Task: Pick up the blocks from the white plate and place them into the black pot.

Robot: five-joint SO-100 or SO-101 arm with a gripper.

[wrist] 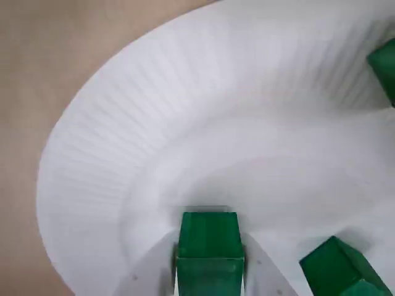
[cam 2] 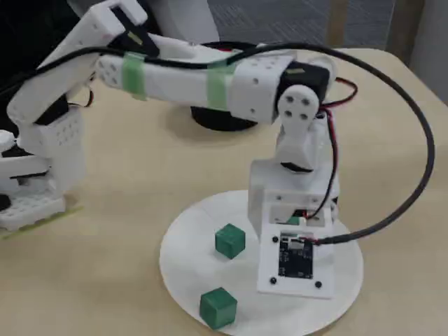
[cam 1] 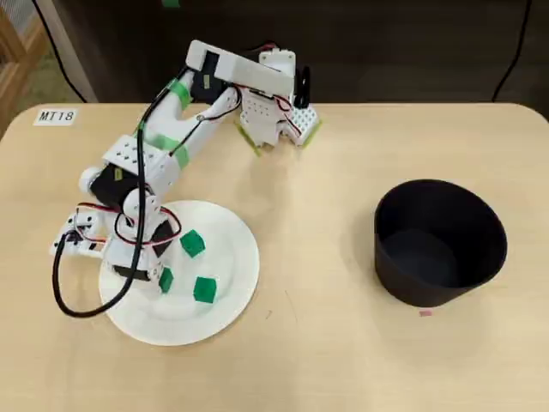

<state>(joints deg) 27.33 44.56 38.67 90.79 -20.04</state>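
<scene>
The white plate (cam 1: 232, 283) lies at the table's left in the overhead view. Three green blocks show on it: one held (cam 1: 165, 280), one behind (cam 1: 191, 244) and one beside it (cam 1: 203, 289). My gripper (wrist: 210, 268) is down on the plate, its white fingers (wrist: 262, 274) pressed against both sides of a green block (wrist: 210, 243). In the wrist view a second block (wrist: 342, 268) lies just right of it and a third (wrist: 386, 68) is at the right edge. The black pot (cam 1: 439, 242) stands far right, apart from the arm.
The arm's base (cam 1: 274, 112) stands at the table's back edge. A black cable (cam 1: 64, 292) loops off the wrist past the plate's left rim. In the fixed view two blocks (cam 2: 229, 240) (cam 2: 218, 306) lie left of the wrist camera board (cam 2: 297, 259).
</scene>
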